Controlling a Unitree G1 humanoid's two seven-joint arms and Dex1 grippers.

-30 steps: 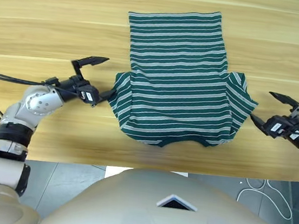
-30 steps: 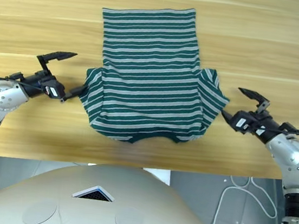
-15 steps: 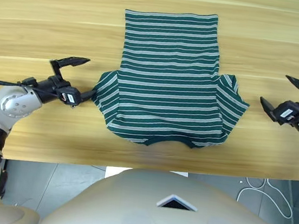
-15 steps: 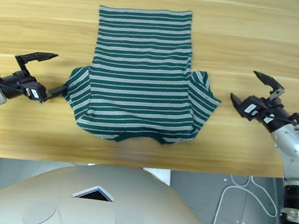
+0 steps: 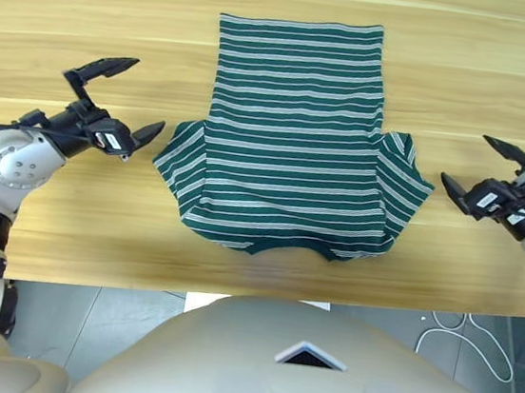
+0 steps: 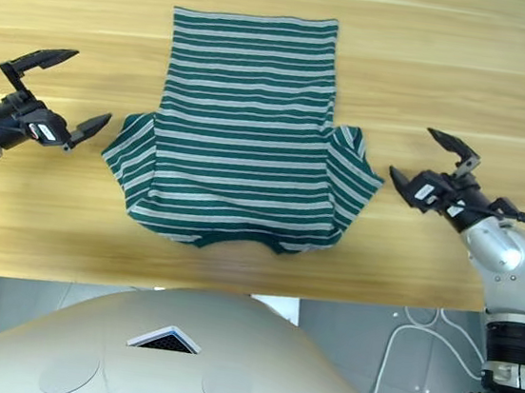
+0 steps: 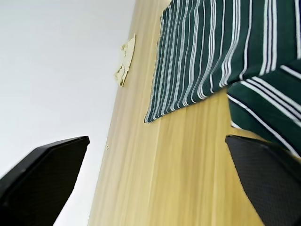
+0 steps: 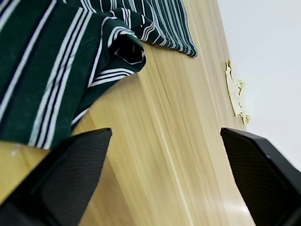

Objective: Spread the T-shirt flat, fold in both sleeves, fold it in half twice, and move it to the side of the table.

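A dark green T-shirt (image 5: 293,143) with thin white stripes lies on the wooden table (image 5: 94,3), hem at the far side, collar toward the near edge. Both short sleeves stick out sideways, the right one (image 5: 409,171) somewhat bunched. My left gripper (image 5: 145,96) stands open just left of the left sleeve (image 5: 180,153), a small gap between its nearer fingertip and the cloth. In the left wrist view that gripper (image 7: 157,139) has bare wood between its fingers and the sleeve (image 7: 263,113) beside one. My right gripper (image 5: 465,159) is open, a little right of the right sleeve, holding nothing.
The table's near edge (image 5: 90,276) runs just below the collar. Wide bare wood lies left, right and beyond the shirt. A pale scrap (image 8: 235,92) sits at the table's far edge. Cables (image 5: 465,341) lie on the floor at the right.
My left gripper, whose lower finger touched the left sleeve, has come away from it and lifted back to the left; the sleeve now lies spread outward. The right gripper shifted slightly toward the shirt.
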